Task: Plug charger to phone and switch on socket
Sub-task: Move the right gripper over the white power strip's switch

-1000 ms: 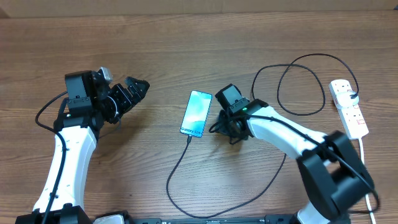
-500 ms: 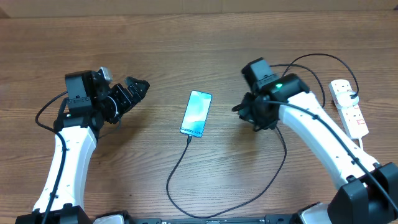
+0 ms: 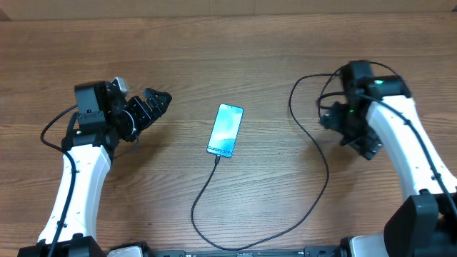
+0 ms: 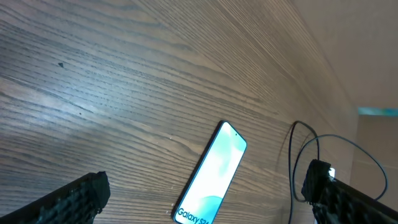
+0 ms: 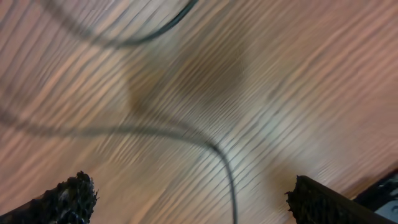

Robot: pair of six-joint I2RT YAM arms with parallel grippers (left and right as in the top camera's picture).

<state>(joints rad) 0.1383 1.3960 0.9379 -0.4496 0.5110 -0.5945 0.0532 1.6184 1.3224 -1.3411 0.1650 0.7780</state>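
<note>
Overhead, the phone lies flat mid-table, its long axis running 1 o'clock to 7 o'clock, and the charger meets its 7 o'clock short edge, sweeps through 6 o'clock and loops up near 2 o'clock. In the left wrist view, the phone slants the same way with its "Galaxy" edge at 7 o'clock, and the left gripper has its 2 fingers wide apart, empty. The right wrist view is blurred: the right gripper is spread wide and empty above the cable.
</note>
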